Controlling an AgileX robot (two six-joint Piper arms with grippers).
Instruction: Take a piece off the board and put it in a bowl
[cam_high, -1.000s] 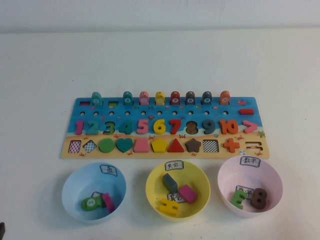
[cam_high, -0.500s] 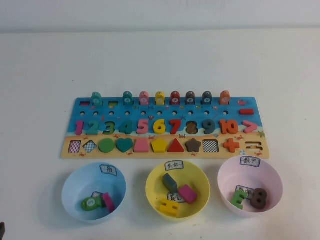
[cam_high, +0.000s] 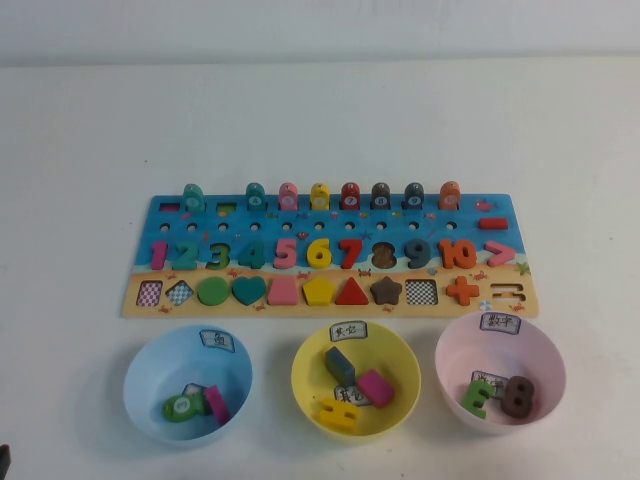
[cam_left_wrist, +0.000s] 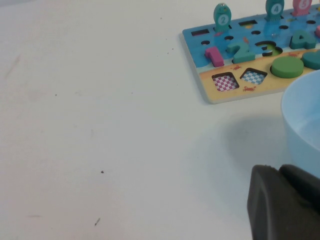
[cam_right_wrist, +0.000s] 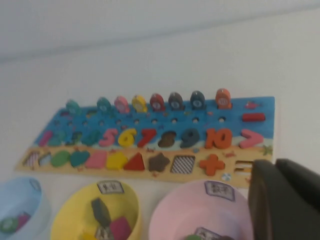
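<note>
The orange arch-topped piece (cam_high: 449, 194) stands upright at the right end of the back row of the board (cam_high: 165, 225). It also shows in the right wrist view (cam_right_wrist: 223, 98), with the board (cam_right_wrist: 261, 106) beyond the bowls. The light blue bowl (cam_high: 137, 385) sits in front of the board's left end and holds a green piece and a pink piece. The left wrist view shows its rim (cam_left_wrist: 301, 120) next to my left gripper (cam_left_wrist: 280, 172), which is shut and empty, low over the table. My right gripper (cam_right_wrist: 274, 167) is shut and empty, near the pink bowl. Only my left gripper shows in the high view.
A yellow bowl (cam_high: 305, 385) with several pieces sits front centre and a pink bowl (cam_high: 448, 350) with two number pieces front right. The board holds a pink arch block (cam_high: 288, 195), an orange plus (cam_high: 462, 290), numbers and shapes. White table lies all around.
</note>
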